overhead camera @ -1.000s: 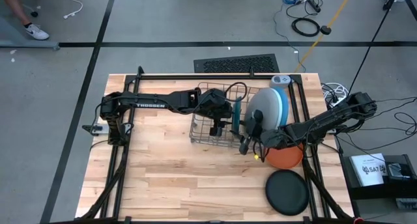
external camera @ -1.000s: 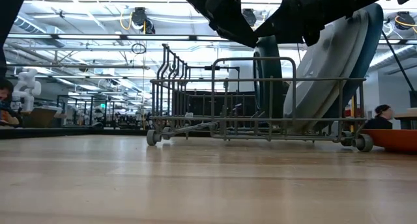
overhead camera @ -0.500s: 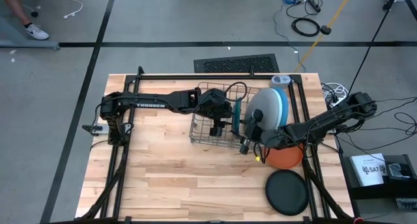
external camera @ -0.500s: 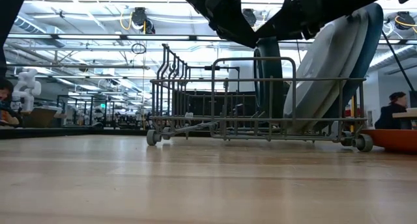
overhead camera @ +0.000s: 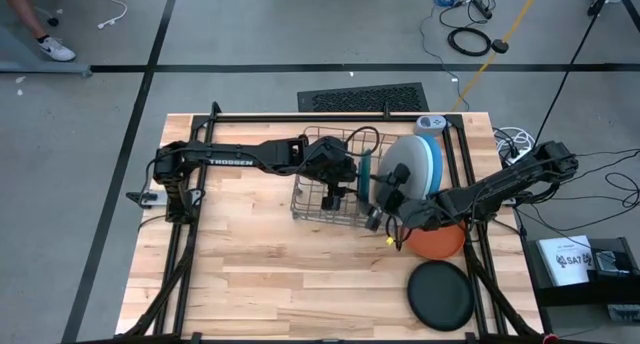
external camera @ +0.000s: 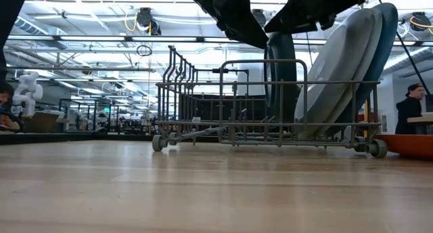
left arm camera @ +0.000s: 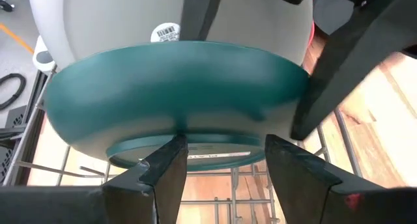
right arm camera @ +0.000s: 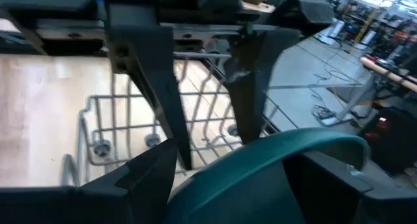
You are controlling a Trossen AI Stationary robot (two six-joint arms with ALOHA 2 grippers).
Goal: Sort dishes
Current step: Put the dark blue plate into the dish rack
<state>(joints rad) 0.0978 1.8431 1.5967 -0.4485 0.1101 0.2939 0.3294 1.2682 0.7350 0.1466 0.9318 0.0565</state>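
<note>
Teal plate (left arm camera: 176, 94) stood on edge in the wire rack (overhead camera: 325, 184) on the counter — underside facing the spread, non-gripping fingers (left arm camera: 163, 178) of the left gripper (left arm camera: 221, 168). Right gripper (right arm camera: 228, 178) fingers also spread, straddling the rim — no contact visible.

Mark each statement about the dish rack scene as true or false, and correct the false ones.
1. The teal plate stands on edge in the wire rack. True.
2. The black plate is in the rack. False: it lies flat on the table.
3. The left gripper is open at the teal plate's underside. True.
4. The orange plate leans in the rack. False: it sits on the table beside the rack.
5. The right gripper is far from the rack. False: it is at the teal plate.
</note>
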